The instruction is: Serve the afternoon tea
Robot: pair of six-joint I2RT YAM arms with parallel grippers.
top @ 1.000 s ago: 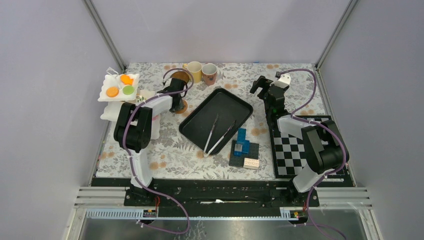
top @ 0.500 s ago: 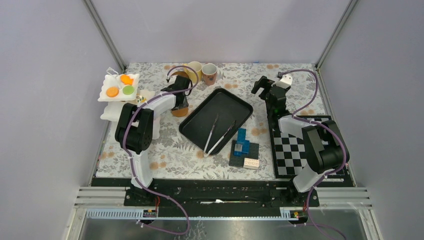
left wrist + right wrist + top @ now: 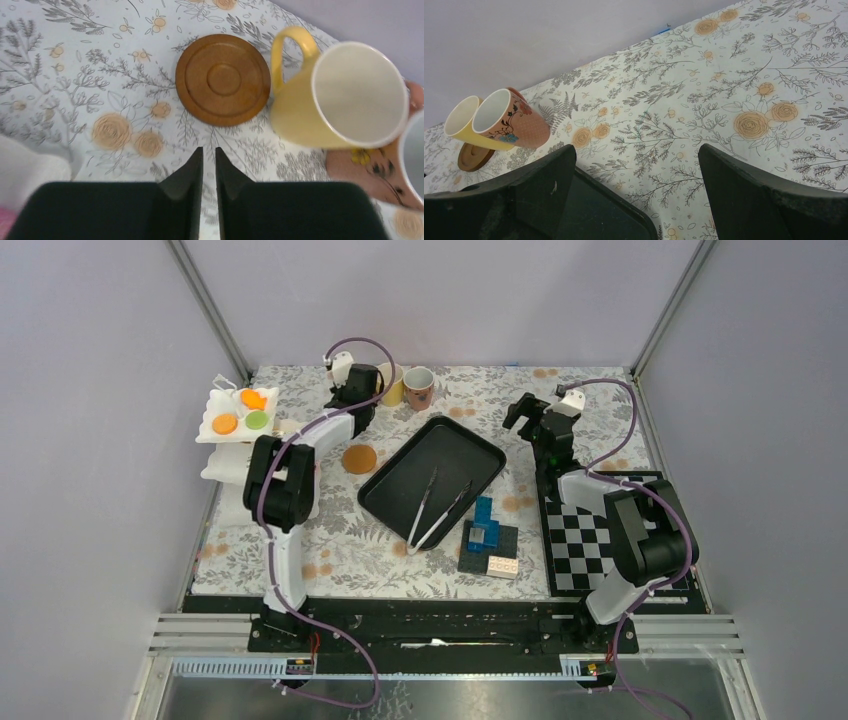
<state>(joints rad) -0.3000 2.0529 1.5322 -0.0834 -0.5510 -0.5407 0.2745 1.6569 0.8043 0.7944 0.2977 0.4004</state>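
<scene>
Currently, the left gripper (image 3: 209, 149) is held above the far part of the table, its fingers drawn almost together with only a slit between them and nothing in it. Just beyond the fingertips a brown coaster (image 3: 223, 80) is seen lying flat on the flowered cloth, with the yellow mug (image 3: 300, 120) just to its right, handle turned toward the coaster. The pink mug (image 3: 519, 122) is set close against the yellow one on its right. A second coaster (image 3: 359, 458) lies nearer, just left of the black tray (image 3: 400, 490), in which the tongs (image 3: 422, 506) are laid. The orange cookie (image 3: 225, 423) and green cookie (image 3: 257, 420) are kept on a white plate (image 3: 212, 400) at the far left. The right gripper (image 3: 636, 150) is held spread wide and empty over the cloth to the right of the tray.
</scene>
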